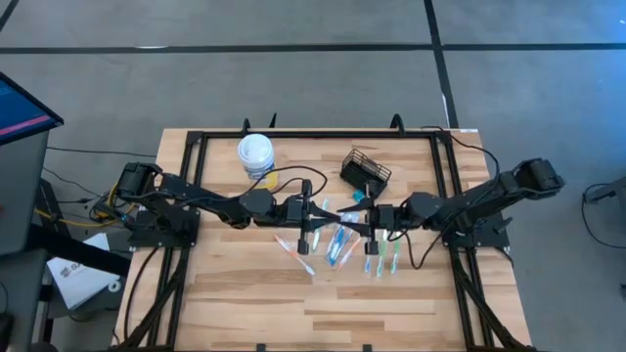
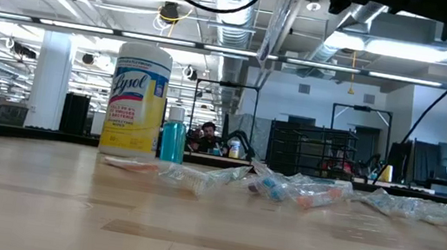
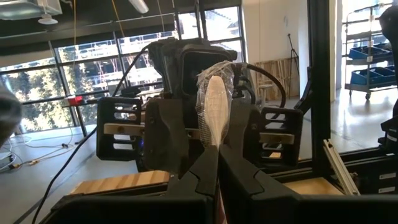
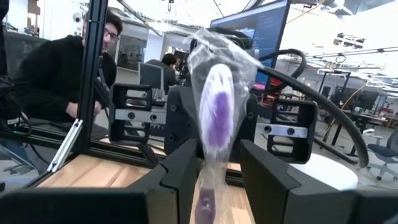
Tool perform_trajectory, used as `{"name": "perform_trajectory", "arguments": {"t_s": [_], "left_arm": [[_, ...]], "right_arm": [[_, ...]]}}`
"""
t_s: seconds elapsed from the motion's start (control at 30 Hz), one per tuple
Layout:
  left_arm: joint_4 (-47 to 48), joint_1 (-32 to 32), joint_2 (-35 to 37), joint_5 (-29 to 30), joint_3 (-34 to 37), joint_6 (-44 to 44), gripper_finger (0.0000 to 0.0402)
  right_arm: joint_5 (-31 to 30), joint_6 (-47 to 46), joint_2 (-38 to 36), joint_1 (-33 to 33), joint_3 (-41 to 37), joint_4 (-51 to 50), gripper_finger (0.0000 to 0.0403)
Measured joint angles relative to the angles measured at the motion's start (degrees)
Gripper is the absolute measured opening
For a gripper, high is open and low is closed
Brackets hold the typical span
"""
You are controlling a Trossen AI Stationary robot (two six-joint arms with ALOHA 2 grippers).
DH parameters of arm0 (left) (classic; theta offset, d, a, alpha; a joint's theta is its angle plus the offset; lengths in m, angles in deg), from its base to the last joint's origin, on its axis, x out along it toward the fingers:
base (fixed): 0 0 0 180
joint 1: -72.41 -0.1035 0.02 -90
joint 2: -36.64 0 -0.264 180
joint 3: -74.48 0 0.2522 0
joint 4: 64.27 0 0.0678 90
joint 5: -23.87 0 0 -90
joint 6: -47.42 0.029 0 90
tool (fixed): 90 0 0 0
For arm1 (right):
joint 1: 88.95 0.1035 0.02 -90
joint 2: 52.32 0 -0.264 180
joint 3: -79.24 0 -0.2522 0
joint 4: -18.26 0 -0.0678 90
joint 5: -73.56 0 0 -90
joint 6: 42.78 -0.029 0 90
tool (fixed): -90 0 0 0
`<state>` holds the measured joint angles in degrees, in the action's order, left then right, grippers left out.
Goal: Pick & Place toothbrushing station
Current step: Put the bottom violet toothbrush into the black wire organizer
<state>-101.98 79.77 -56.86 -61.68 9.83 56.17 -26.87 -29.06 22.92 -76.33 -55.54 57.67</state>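
Two grippers met over the middle of the table (image 1: pixel 245 303), facing each other, and each blocked much of the other's wrist view. The left gripper (image 3: pixel 217 163) had its fingers pressed together on a wrapped toothbrush (image 3: pixel 214 109) with a pale handle, which stood up between them. The right gripper (image 4: pixel 214 168) stood part open at the same wrapped brush (image 4: pixel 216 109), here with a purple centre, its fingers standing a little apart around it; the lower end ran out of the frame. In the high view both grippers were small and dark, and the brush between them could not be made out there.

Loose wrapped toothbrushes (image 1: pixel 337 244) lay scattered on the wood under and between the arms. The caddy (image 1: pixel 365 171) sat tilted toward the far side of the table, just right of centre, a short way from the canister (image 1: pixel 255 154) left of centre; its compartments were too small to read. From the low view the caddy showed behind the wrappers (image 2: pixel 302 189), right of centre; the canister (image 2: pixel 138 100) and a blue bottle (image 2: pixel 173 135) stood behind them.

Beyond the wooden table lay grey floor, black frame rails and an open workshop with ceiling lights and racks. A person (image 4: pixel 43 74) in dark clothes sat beside the frame.
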Motion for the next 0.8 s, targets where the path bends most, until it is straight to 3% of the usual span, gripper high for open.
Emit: {"name": "perform_trajectory", "arguments": {"t_s": [0.6,0.8], "left_arm": [[0.1,0.0,0.0,0.0,0.0,0.3,0.0],[0.2,0.0,0.0,-0.2,0.0,0.4,0.0]], "right_arm": [[0.1,-0.2,-3.4,1.3,0.0,-4.3,0.0112],[0.1,-0.2,-3.2,1.3,0.0,-4.7,0.0076]]}}
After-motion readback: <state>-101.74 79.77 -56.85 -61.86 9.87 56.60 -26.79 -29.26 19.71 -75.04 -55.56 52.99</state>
